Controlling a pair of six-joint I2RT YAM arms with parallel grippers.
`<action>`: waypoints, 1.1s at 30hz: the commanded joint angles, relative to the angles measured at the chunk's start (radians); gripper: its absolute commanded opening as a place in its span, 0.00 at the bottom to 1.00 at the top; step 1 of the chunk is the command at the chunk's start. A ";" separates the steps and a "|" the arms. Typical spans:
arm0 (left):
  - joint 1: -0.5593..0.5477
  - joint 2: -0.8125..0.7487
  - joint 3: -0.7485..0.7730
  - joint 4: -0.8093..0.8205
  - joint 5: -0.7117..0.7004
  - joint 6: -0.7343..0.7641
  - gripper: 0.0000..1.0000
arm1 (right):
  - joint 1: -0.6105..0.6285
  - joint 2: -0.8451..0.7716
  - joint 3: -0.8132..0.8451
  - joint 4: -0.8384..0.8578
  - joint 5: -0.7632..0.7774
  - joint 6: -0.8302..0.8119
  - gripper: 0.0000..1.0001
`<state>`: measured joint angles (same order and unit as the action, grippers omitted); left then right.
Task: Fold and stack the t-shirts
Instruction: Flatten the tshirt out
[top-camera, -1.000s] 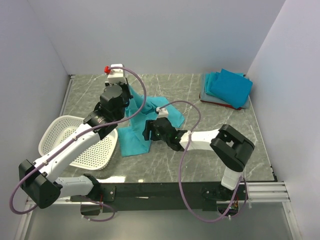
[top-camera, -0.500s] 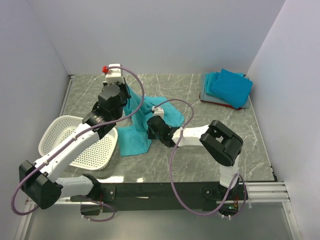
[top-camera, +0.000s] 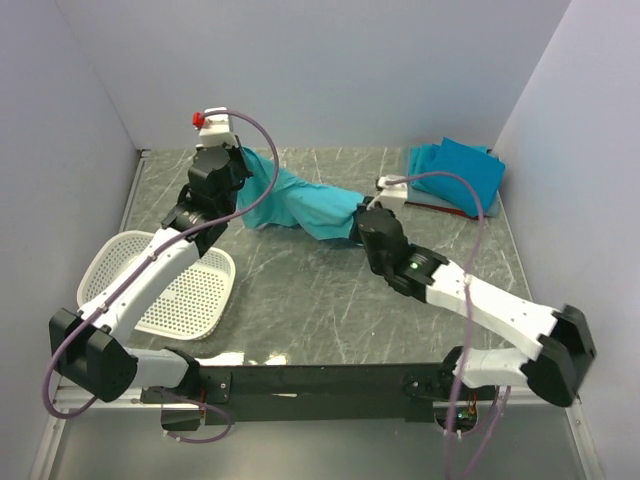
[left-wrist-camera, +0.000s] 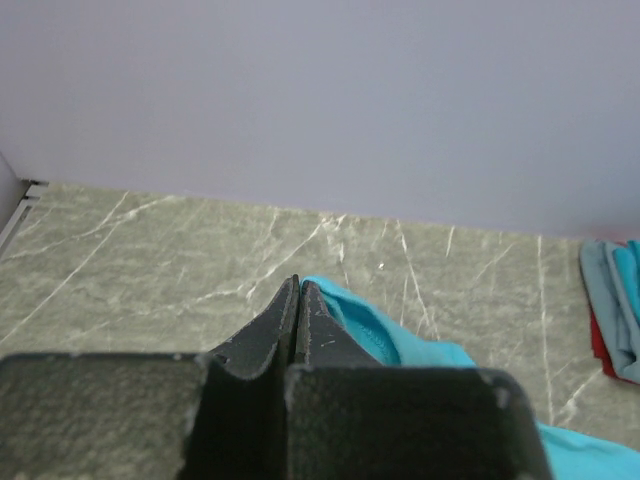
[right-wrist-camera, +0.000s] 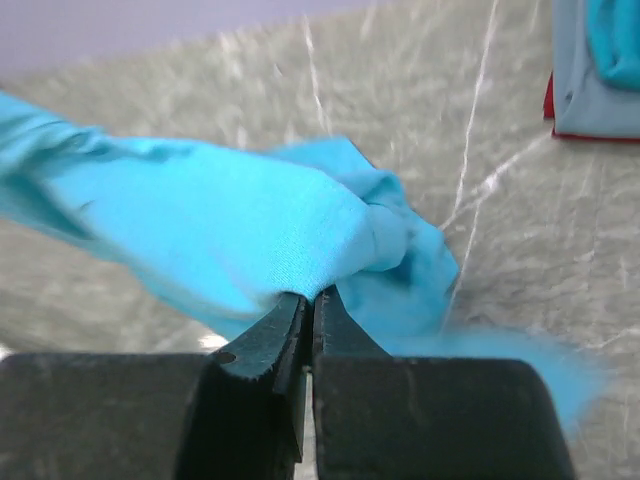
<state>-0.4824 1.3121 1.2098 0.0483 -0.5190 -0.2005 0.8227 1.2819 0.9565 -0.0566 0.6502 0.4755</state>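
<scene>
Teal short-sleeved cloth t-shirt (top-camera: 305, 200) held off the grey marble-patterned tabletop (top-camera: 300, 300) near its far edge, not yet folded.

A stack of folded t-shirts (top-camera: 455, 175) already sits in the far right corner, with teal on top and a pale grey-blue layer and a red one beneath. The white perforated plastic basket (top-camera: 100, 265) at the left edge shows no cloth where its inside is visible, so this shirt is probably the last. It has yet to be spread flat, folded and added to the stack. The left pincer (left-wrist-camera: 298, 300) is clenched on one end of the shirt. The right pincer (right-wrist-camera: 308, 305) is clenched on a bunched fold at the other end. Between them the soft, matte knit sags in limp wrinkles above the hard, veined surface.
</scene>
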 joint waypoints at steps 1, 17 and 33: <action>0.025 -0.057 0.022 0.077 0.053 -0.014 0.00 | 0.049 -0.107 -0.048 -0.049 0.085 -0.005 0.09; 0.070 -0.114 -0.279 0.096 0.126 -0.112 0.00 | -0.017 -0.148 -0.277 -0.036 0.027 0.127 0.78; 0.093 -0.174 -0.332 0.094 0.145 -0.128 0.00 | -0.441 0.151 -0.266 0.119 -0.322 0.106 0.66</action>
<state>-0.3973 1.1767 0.8833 0.1005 -0.3965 -0.3130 0.4168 1.4120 0.6697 0.0071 0.3836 0.5758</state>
